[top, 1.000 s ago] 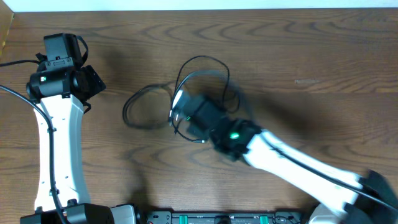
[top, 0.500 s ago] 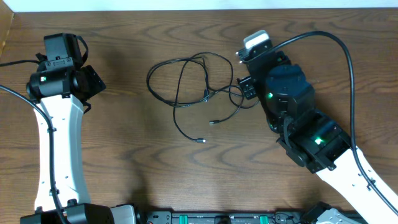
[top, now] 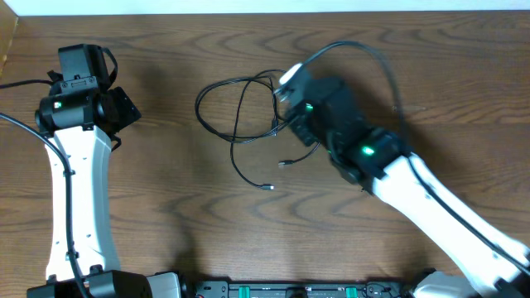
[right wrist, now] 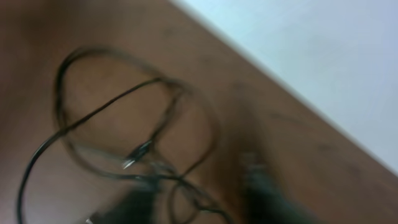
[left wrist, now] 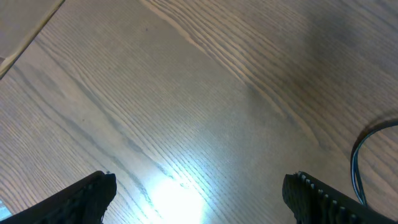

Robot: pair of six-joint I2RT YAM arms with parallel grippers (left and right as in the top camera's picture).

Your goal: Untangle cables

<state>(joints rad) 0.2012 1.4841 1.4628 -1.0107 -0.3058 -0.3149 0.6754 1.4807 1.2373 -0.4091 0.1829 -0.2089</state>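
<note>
cables (top: 240, 108): tangle lying left-right, upper centre; right gripper (top: 286, 103) at its right edge, opening cannot be told through blur; left gripper (top: 122, 108) spread, empty, far left.

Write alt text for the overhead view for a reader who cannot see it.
Thin black cables lie in tangled loops on a wooden table; the right arm, motion-blurred, reaches over their right side. The left arm stands apart at far left.
</note>
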